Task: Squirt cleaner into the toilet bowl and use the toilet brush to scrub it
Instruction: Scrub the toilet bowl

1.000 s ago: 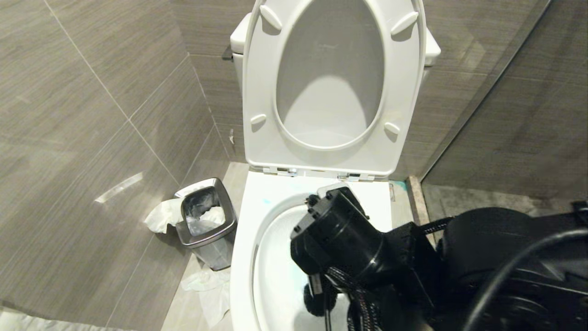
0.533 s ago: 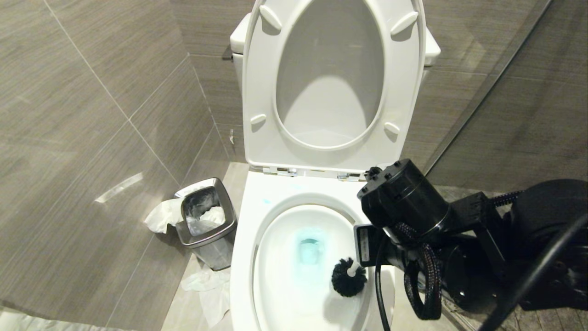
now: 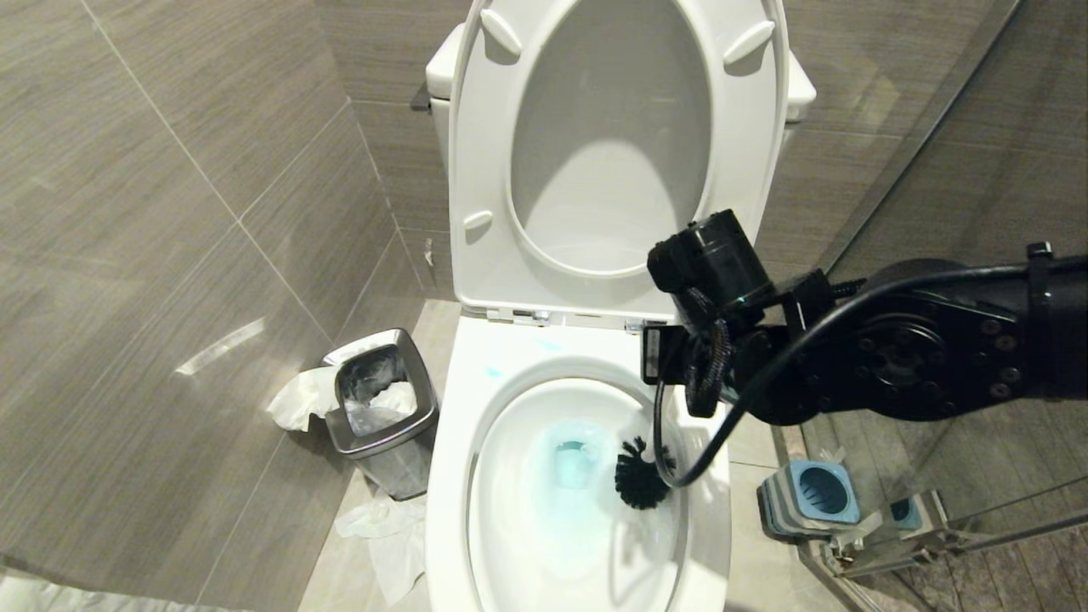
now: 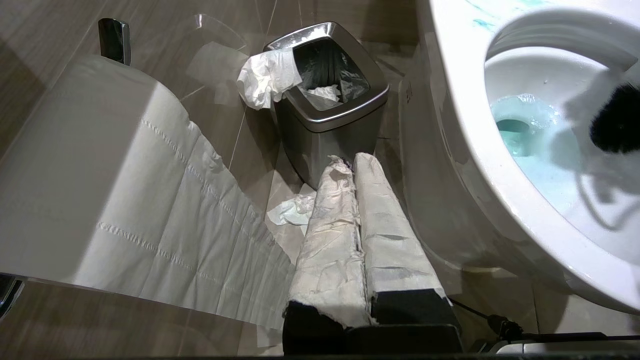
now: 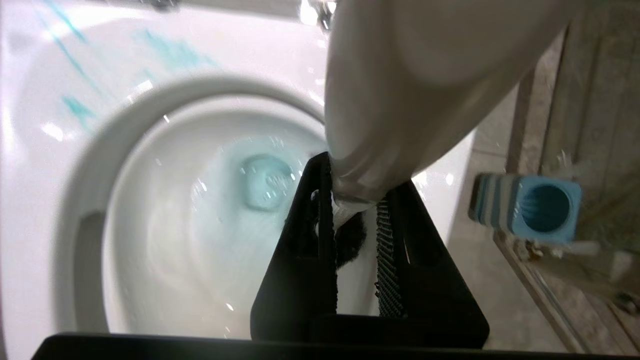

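Observation:
The white toilet bowl (image 3: 446,476) stands with seat and lid raised. Turquoise cleaner (image 3: 574,463) tints the water at the drain and streaks the back rim. The toilet brush's black bristle head (image 3: 639,483) rests against the basin's right inner wall. My right gripper (image 5: 357,185) is shut on the brush's white-grey handle (image 5: 400,100), above the bowl's right side; in the head view my right arm (image 3: 710,263) hides the fingers. My left gripper (image 4: 350,162), fingers wrapped in white, is shut with nothing in it and hangs low, left of the bowl.
A small steel bin (image 3: 382,412) with tissue stands left of the toilet, with crumpled paper (image 3: 382,527) on the floor. The blue-and-grey brush holder (image 3: 807,497) sits on the floor at the right by a glass partition. A toilet paper roll (image 4: 75,175) hangs near my left gripper.
My right arm has swung from over the bowl's middle to its right and farther back. The brush head has moved to the right wall, and the drain and holder now show.

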`<state>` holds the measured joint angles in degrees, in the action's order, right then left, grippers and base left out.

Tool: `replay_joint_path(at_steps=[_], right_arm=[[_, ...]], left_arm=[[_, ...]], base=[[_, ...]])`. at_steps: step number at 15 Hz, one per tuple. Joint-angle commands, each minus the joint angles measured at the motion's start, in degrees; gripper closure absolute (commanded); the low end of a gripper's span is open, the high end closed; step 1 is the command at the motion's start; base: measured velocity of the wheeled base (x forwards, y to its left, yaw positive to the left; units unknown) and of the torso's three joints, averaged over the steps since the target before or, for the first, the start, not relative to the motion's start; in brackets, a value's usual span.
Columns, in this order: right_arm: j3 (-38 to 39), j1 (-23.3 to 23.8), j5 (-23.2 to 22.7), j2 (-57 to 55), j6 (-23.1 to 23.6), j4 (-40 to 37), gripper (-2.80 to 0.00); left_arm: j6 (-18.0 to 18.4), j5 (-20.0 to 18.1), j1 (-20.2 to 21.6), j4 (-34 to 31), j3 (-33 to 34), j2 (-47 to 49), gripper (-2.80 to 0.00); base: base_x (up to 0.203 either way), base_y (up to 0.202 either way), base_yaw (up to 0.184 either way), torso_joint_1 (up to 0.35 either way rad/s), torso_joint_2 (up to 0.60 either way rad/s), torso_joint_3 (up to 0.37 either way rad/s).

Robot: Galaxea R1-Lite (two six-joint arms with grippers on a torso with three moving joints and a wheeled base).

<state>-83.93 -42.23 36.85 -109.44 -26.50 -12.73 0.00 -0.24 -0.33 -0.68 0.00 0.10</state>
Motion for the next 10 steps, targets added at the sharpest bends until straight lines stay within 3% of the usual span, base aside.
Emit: replay_joint_path(at_steps=[1,4,10], right_arm=[[-8.45,-0.02,0.27,-7.06,0.7,-0.04,0.0],[-15.62,-1.43,0.54,-11.26,2.16,-2.2,0.0],[-15.83,-6.01,1.15,-9.94,1.97,-4.33,0.0]], left_arm=[[0.0,-0.02,-0.02,-0.02,0.0,-0.01,0.0],[0.0,-0.02,-0.02,-0.02,0.0,-0.01,0.0],[0.0,-0.02,-0.02,-0.02,-0.07,-0.01,0.0]], base=[[0.0,0.0,0.0,0.0,0.0,0.0],[0.0,0.0,0.0,0.0,0.0,0.0],[0.0,0.0,0.0,0.0,0.0,0.0]])
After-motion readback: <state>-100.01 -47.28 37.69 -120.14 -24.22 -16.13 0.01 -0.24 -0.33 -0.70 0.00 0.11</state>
